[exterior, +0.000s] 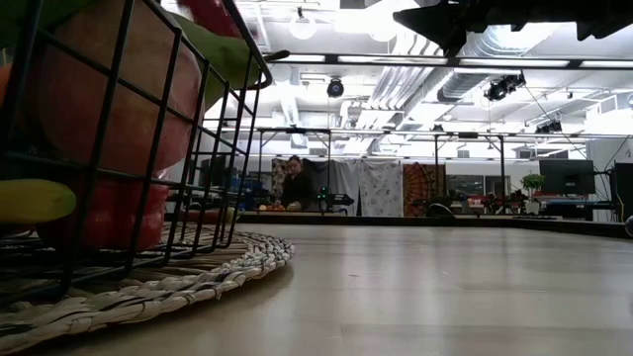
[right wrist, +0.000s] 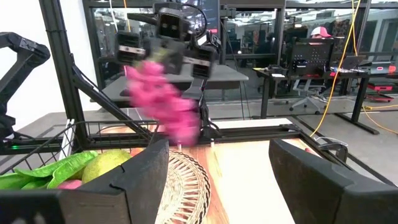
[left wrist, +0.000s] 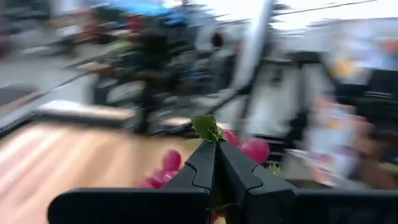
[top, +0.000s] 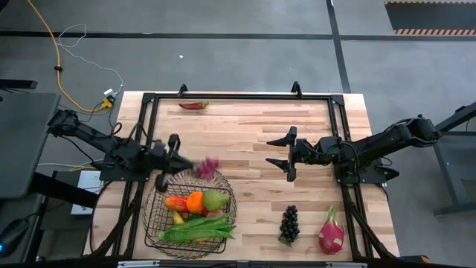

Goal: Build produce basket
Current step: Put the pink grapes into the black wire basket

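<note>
Pinching a pink grape bunch (top: 206, 167) by its stem just over the far rim of the basket (top: 153, 219), the left gripper (top: 173, 158) adds to the orange (top: 195, 201), pear (top: 215, 199) and beans (top: 197, 228) already inside, while the right gripper (top: 290, 152) hangs spread wide and empty, leaving the dark grapes (top: 288, 223), dragon fruit (top: 331, 232) and a red piece (top: 194, 105) on the table (top: 245, 130).

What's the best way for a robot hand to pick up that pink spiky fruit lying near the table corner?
Probably from straight above, fingers closing across the narrower middle of the dragon fruit. It lies flat on the table with open wood either side, its leafy tip pointing towards the right gripper.
</note>
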Tool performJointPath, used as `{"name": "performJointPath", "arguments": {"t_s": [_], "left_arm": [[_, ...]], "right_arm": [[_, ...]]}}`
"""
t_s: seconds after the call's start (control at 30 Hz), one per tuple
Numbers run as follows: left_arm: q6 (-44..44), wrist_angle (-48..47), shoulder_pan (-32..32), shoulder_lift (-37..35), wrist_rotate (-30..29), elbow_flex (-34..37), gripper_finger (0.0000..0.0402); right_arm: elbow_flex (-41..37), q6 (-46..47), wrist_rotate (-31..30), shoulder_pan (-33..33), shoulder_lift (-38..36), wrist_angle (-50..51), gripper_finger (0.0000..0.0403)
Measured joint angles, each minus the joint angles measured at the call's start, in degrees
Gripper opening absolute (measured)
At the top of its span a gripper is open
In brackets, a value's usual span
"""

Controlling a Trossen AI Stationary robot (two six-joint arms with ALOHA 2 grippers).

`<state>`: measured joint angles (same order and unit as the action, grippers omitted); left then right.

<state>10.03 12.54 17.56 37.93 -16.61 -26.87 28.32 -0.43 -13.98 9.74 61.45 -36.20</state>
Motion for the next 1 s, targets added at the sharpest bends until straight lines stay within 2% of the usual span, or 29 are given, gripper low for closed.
{"name": "performJointPath", "arguments": {"t_s": [0.1, 0.2, 0.47, 0.6, 0.77, 0.87, 1.0], "left_arm": [[-4.18, 3.88, 1.88, 0.0, 9.3, 0.0, 0.0], [-8.51, 5.72, 4.74, 0.0, 16.1, 0.0, 0.0], [-14.89, 2.26, 14.07, 1.71, 31.46, -0.02, 0.0], [-16.2, 0.13, 16.9, 2.76, 30.05, -0.02, 0.0], [-13.07, -3.66, 17.34, 2.84, 27.5, -0.02, 0.0001], [-7.87, -9.29, 17.34, 2.84, 27.5, -0.02, 0.0001], [3.52, -14.81, 17.34, 2.84, 27.47, -0.02, 0.0001]], "right_arm": [[0.0, 0.0, 0.0, 0.0, 0.0, 0.02, 0.0268], [0.0, 0.0, 0.0, 0.0, 0.0, 0.02, 0.0268], [0.0, 0.0, 0.0, 0.0, 0.0, 0.04, 0.0268], [0.0, 0.24, 0.0, -0.01, 0.0, 0.04, 0.0268], [0.0, 0.44, 0.0, 0.0, 0.0, 0.04, 0.0268], [0.0, 0.44, -0.01, 0.0, 0.0, 0.04, 0.0268], [0.0, 0.44, -0.01, 0.0, 0.0, 0.04, 0.0268]]}}
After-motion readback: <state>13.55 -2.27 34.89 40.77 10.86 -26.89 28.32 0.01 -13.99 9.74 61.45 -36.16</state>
